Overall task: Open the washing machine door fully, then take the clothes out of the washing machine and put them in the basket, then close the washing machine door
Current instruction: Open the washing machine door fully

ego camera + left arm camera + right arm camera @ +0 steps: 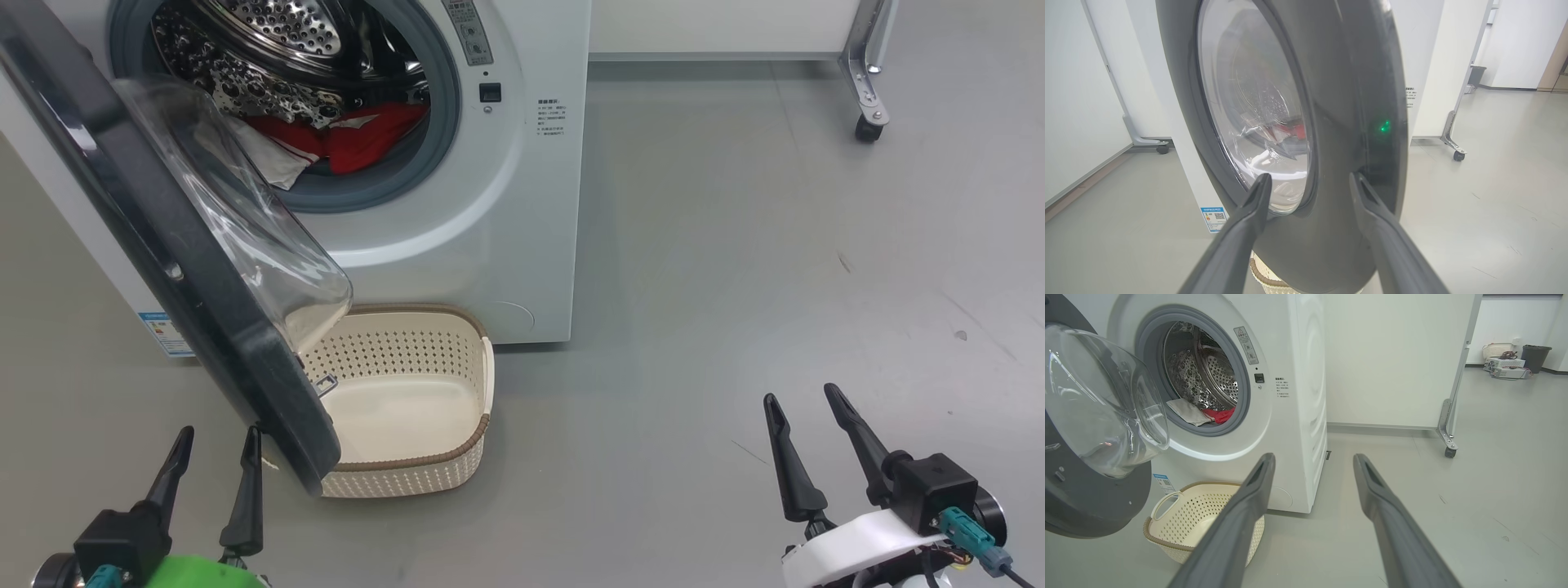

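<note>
Opening the door: the step in hand, I judge, since the washing machine door [122, 245] stands only part open.
Washing machine [506, 204]: at 12 o'clock in the head view, drum mouth facing the robot.
Door heading: seen edge-on, its line runs from 11 to 6 o'clock; the free edge points at the robot and the glass bowl faces 3 o'clock.
Basket [424, 478]: on the floor below the drum mouth, empty, its left part under the door.
Clothes [367, 139]: red and white, low in the drum.
Left hand [219, 437]: at 7 o'clock, spread wide, empty, just beside the door's free edge.
Right hand [802, 396]: at 4 o'clock, spread wide, empty.
Next move: probably the left hand pushing the rim toward 9 o'clock until the basket is uncovered.
</note>
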You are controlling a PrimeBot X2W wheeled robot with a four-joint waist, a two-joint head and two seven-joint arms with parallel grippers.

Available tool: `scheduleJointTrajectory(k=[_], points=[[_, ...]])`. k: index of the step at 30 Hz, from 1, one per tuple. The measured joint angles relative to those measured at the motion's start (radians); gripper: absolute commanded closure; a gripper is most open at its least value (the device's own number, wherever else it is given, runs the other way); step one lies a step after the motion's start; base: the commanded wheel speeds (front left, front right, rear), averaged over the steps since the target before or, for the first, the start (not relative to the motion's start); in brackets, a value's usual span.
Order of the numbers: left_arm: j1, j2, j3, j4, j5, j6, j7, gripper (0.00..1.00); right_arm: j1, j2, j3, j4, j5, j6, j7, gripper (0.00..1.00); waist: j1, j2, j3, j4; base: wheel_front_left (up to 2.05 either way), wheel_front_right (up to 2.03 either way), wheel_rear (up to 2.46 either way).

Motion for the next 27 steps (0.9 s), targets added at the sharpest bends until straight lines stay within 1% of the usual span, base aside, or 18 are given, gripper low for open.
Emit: scheduleJointTrajectory(k=[21,24,27], points=[[0.003,-0.001,-0.005,0.001,0.002,0.0,0.0,0.0,0.046,0.037,-0.026,-0.012,-0.053,0.002,0.0,0.0,0.0,0.0,0.003,0.001,0.0,0.0,0.0],[0.004,-0.002,-0.005,0.001,0.002,0.0,0.0,0.0,0.047,0.042,-0.032,-0.012,-0.057,0.011,0.0,0.0,0.0,0.0,0.003,0.002,0.0,0.0,0.0],[0.004,-0.002,-0.005,0.001,0.002,0.0,0.0,0.0,0.049,0.047,-0.038,-0.012,-0.063,0.011,0.0,0.0,0.0,0.0,0.003,0.002,0.0,0.0,0.0]])
